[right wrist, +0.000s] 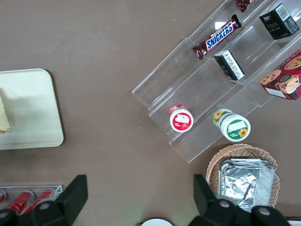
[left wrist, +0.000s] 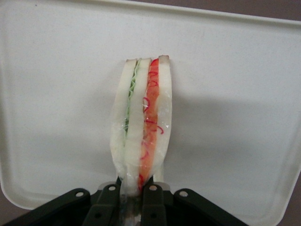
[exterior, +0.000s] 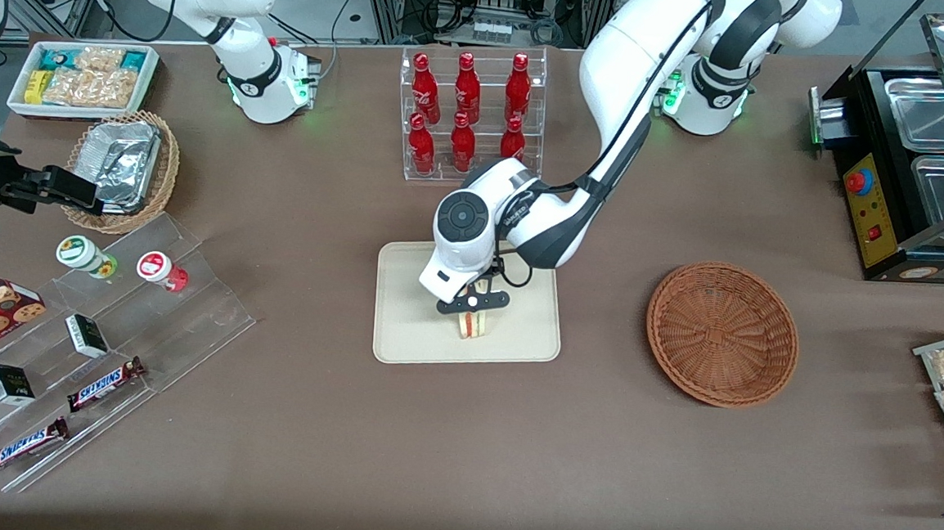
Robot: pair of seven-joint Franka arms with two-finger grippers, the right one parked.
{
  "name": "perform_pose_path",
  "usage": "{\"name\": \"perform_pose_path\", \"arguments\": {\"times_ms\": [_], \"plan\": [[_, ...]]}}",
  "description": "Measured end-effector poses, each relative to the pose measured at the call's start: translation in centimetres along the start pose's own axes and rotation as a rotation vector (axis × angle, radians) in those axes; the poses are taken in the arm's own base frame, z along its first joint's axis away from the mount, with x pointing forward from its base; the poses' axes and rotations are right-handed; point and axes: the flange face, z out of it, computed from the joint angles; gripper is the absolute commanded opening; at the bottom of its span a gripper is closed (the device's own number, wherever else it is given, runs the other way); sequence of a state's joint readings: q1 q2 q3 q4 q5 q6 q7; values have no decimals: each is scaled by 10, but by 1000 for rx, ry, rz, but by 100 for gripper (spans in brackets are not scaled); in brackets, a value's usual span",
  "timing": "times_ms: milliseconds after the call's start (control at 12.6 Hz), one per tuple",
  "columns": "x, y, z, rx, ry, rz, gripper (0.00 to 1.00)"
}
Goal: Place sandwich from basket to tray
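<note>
**Sandwich held on edge over the tray**

The pincer point(exterior: 474, 301) of the working arm is placed above the middle of the tray point(exterior: 403, 326) and is closed on the sandwich point(exterior: 473, 324). In the wrist view the sandwich point(left wrist: 142, 125) is seen clamped at one end between the two black fingers point(left wrist: 153, 205), standing on edge, with green filling on one side and red and orange on the other. Whether its lower edge touches the tray point(left wrist: 244, 84) cannot be told.

The tray lies near the centre of the brown counter point(exterior: 306, 435). The reddish-brown basket point(exterior: 722, 333) is set well apart from it, toward the working arm's end of the counter, with nothing seen inside. A clear rack of red bottles point(exterior: 469, 113) is found farther from the front camera than the tray, and the arm reaches down just beside it. Toward the parked arm's end, a clear stepped display point(exterior: 106, 357) is seen holding two Snickers bars point(exterior: 104, 383), small dark boxes and two round pots; near it lie a tan basket with foil point(exterior: 121, 170) and a white bin of snacks point(exterior: 82, 77). Nothing stands between tray and basket.
</note>
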State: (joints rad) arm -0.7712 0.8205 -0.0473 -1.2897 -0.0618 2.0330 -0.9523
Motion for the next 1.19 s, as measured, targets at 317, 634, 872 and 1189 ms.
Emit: {"name": "perform_pose_path", "arguments": {"times_ms": [317,634,872,1189], "plan": [[1,-1,3,3,0,-4,100],[5,2,-10,-18,14,-7,100],[12,1,-52,-30,21,-14,100],[16,-20,-130,-6,3,17,100]]}}
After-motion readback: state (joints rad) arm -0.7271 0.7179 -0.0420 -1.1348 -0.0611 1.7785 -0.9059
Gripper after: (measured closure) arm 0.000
